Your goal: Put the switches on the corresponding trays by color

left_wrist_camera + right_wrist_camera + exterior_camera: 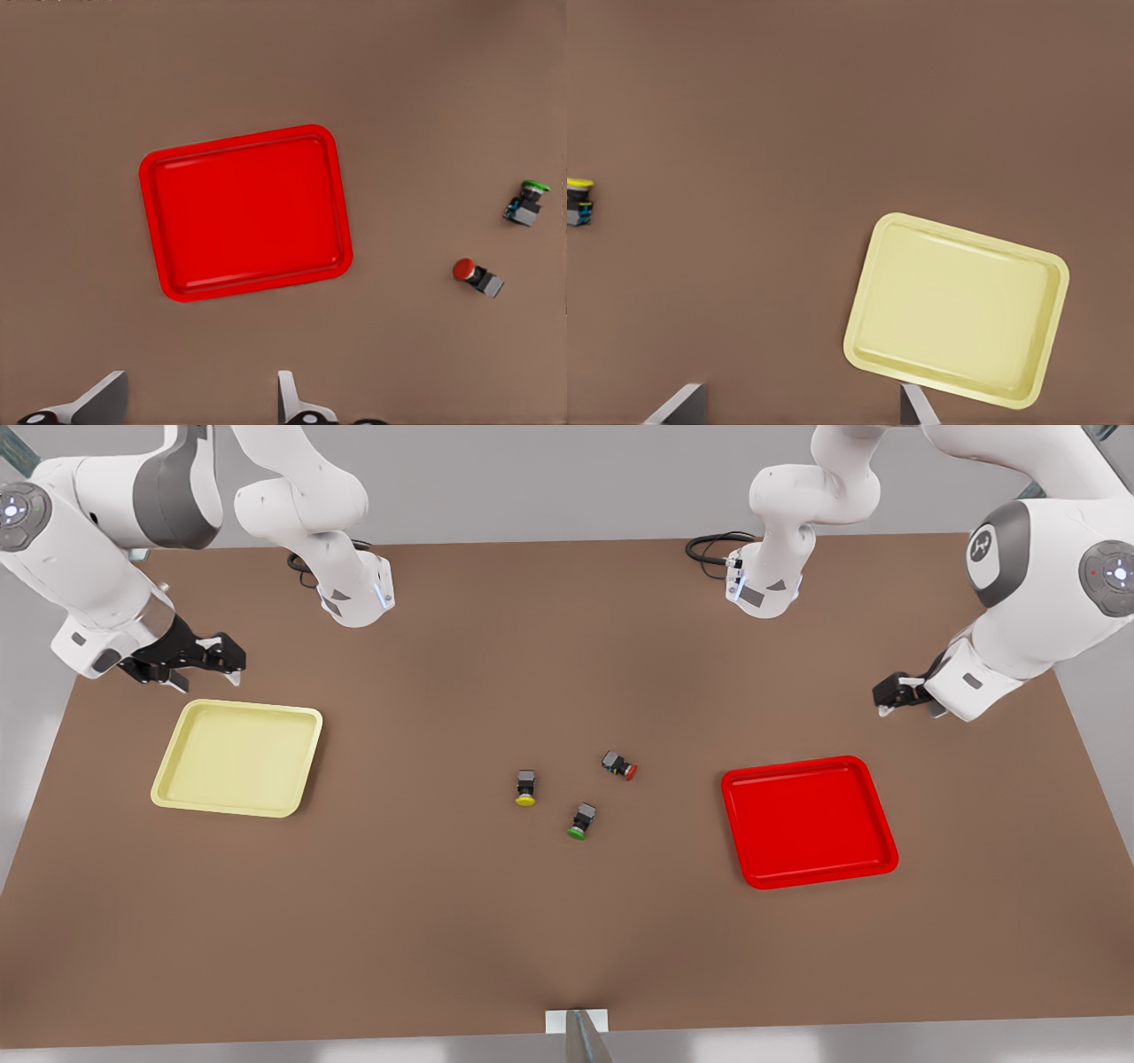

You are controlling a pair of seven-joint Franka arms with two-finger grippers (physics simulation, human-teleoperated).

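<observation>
Near the table's middle lie the yellow-capped switch (525, 788) (578, 202) and the red-capped switch (619, 765) (477, 275), both on their sides. The pale yellow tray (239, 758) (957, 310) is at the front view's left, and the red tray (808, 821) (246, 212) at its right; nothing lies in either. My right gripper (213, 664) (799, 407) hovers open just behind the yellow tray. Behind the red tray, my left gripper (890, 700) (197, 403) hangs open. Neither holds anything.
A green-capped switch (581, 821) (528, 202) lies close in front of the other two. The arm bases (354, 593) (766, 584) stand at the table's far edge. A small bracket (576, 1023) sits at the near edge. Brown tabletop stretches between trays and switches.
</observation>
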